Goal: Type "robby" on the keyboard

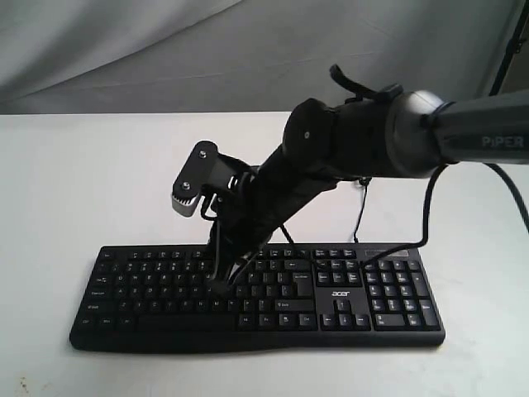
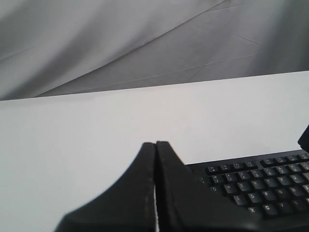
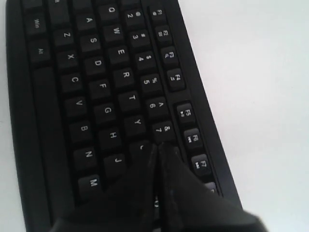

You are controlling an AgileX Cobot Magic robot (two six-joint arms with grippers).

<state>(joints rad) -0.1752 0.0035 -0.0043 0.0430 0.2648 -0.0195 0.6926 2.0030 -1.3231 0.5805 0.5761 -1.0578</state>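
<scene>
We see the wide black plastic keyboard (image 1: 347,294) lying on the white tabletop (image 1: 83,182). Our right fingers (image 3: 174,169), pressed together and empty, seem to touch a key beside Y; our left fingers (image 2: 169,169), likewise closed on nothing, sit near its edge.

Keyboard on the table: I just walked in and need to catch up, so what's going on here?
The right gripper, shut, points down at the letter rows of the keyboard, which lies on a white table. Its tips are beside the Y key and the J key. Whether a key is being pressed right now cannot be told. The left gripper, also shut, is held off the keyboard's end and touches no key.
</scene>
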